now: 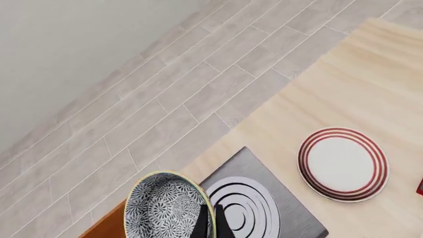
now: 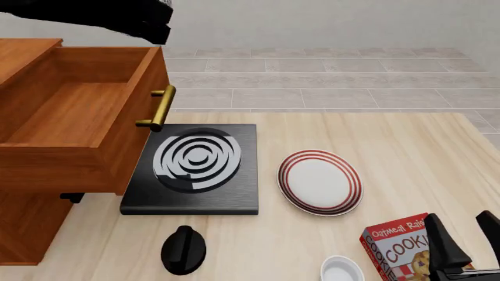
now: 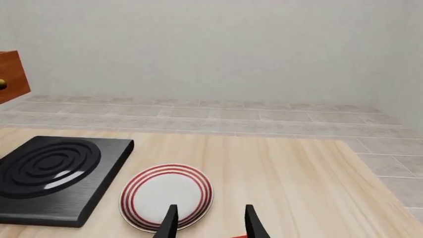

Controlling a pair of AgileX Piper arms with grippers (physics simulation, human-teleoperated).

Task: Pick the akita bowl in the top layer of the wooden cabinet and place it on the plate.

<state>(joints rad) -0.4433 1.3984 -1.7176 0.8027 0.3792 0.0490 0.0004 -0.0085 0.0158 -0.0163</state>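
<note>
Left claw (image 1: 211, 225) is pinching the bowl (image 1: 165, 206) by its rim, fingers closed either side of the wall, at the bottom of the left wrist frame. Bowl is hanging high, over the stove (image 1: 254, 206) edge; in the front view it is out of frame, only the arm's dark bulk showing upper left.

Top drawer (image 2: 74, 111) is standing open and bare, left of frame. Plate (image 2: 320, 181) is lying centre-right on the table (image 2: 406, 146), well apart from the bowl.

Right claw (image 3: 208, 223) is sitting open and empty, low right, near the cookie box (image 2: 399, 246).

Risks, as judged:
- Rim pinch is thin; bowl could be swinging or slipping out in transit.
- Releasing from height, it could be bouncing off the plate.
- Stopping short, it would be landing on the stove.
</note>
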